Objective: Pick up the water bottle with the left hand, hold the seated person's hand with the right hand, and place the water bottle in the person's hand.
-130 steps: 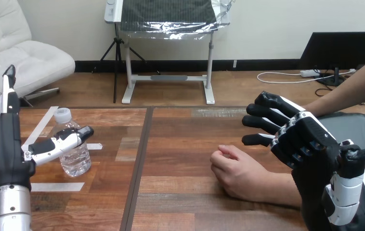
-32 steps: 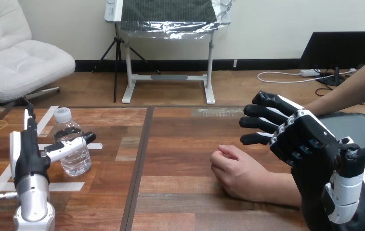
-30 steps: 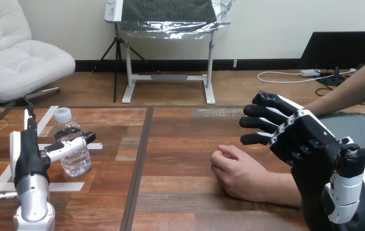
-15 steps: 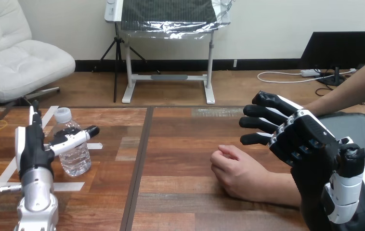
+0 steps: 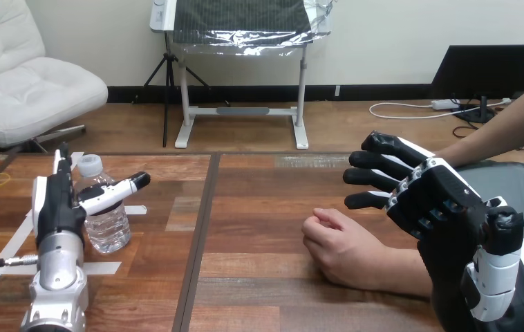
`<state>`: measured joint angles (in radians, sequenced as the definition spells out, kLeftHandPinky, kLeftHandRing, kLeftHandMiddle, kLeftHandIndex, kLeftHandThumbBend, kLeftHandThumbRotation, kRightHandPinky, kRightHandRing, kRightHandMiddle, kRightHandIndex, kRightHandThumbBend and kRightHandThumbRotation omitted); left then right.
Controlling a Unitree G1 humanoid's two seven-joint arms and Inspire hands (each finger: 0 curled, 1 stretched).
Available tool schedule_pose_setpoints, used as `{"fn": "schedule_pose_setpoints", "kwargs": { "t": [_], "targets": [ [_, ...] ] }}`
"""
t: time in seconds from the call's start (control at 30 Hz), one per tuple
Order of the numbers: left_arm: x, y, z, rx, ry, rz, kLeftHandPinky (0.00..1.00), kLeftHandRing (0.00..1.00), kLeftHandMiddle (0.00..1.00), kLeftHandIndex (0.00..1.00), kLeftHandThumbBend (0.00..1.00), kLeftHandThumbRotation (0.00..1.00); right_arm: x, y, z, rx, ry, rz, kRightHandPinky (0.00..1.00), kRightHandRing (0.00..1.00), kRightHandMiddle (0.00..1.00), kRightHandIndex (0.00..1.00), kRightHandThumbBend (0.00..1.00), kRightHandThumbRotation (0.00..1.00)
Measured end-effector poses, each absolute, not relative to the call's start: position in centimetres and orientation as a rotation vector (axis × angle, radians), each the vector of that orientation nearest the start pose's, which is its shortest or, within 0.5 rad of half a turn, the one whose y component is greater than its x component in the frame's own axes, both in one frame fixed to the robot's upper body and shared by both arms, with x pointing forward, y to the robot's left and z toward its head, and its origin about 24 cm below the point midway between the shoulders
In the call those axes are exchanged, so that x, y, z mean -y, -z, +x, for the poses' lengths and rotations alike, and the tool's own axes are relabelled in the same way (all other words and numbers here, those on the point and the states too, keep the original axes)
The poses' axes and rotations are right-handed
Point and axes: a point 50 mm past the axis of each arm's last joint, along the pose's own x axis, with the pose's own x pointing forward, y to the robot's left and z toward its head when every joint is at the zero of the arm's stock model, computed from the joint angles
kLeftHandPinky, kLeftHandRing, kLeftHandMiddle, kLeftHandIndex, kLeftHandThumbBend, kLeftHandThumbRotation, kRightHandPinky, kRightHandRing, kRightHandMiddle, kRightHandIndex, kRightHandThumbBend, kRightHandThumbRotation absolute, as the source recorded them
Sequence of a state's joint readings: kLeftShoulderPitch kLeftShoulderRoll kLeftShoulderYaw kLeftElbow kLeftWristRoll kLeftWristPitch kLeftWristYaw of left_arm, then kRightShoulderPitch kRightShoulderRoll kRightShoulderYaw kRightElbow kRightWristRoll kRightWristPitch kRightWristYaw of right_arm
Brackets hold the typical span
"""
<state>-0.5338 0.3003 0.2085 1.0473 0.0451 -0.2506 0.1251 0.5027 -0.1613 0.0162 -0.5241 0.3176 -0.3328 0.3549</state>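
Well, the water bottle [image 5: 110, 221] stands upright on the desk [image 5: 259, 207], capped, out at about nine o'clock from the desk's middle. The left hand [image 5: 57, 204] sits edge-on at the bottle's nine o'clock side, its fingers [image 5: 61, 153] straight and pointing forward. Its thumb reaches across the bottle's near face toward three o'clock, and nothing is clamped on the bottle yet.

To grasp well, I'd say the palm should come flush against the bottle's mid-body, below the shoulder. The fingers can then wrap behind as the thumb closes in front. The squeeze should be gentle, since thin plastic likely dents, and even, so the bottle doesn't tip toward three o'clock.

The right hand [image 5: 439, 200] hovers with its fingers spread apart, at two o'clock from the person's hand [image 5: 342, 249]. That hand is a loose fist resting on the desk, and the two are apart.
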Motion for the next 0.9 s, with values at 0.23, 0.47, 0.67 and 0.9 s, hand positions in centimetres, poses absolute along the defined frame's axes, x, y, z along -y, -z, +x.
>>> {"fn": "schedule_pose_setpoints", "kwargs": {
  "t": [0.23, 0.47, 0.67, 0.9],
  "targets": [
    [-25.7, -0.9, 32.6, -0.247, -0.310, 0.216, 0.97, 1.00, 1.00, 1.00, 1.00, 0.20, 17.1, -10.1, 14.8, 0.387, -0.291, 0.075, 0.66, 0.75, 0.77, 0.79, 0.84, 1.00],
    [-25.5, -1.1, 32.9, -0.258, -0.298, 0.204, 0.99, 1.00, 1.00, 1.00, 1.00, 0.19, 17.1, -10.1, 14.8, 0.387, -0.291, 0.075, 0.66, 0.75, 0.77, 0.79, 0.83, 1.00],
    [-25.4, -1.2, 33.2, -0.269, -0.294, 0.200, 0.99, 1.00, 1.00, 1.00, 1.00, 0.19, 17.1, -10.1, 14.8, 0.387, -0.291, 0.074, 0.66, 0.75, 0.77, 0.78, 0.83, 1.00],
    [-25.3, -1.3, 33.4, -0.279, -0.291, 0.200, 0.99, 1.00, 1.00, 1.00, 1.00, 0.20, 17.1, -10.1, 14.8, 0.387, -0.292, 0.073, 0.66, 0.75, 0.77, 0.79, 0.83, 1.00]
  ]
}}
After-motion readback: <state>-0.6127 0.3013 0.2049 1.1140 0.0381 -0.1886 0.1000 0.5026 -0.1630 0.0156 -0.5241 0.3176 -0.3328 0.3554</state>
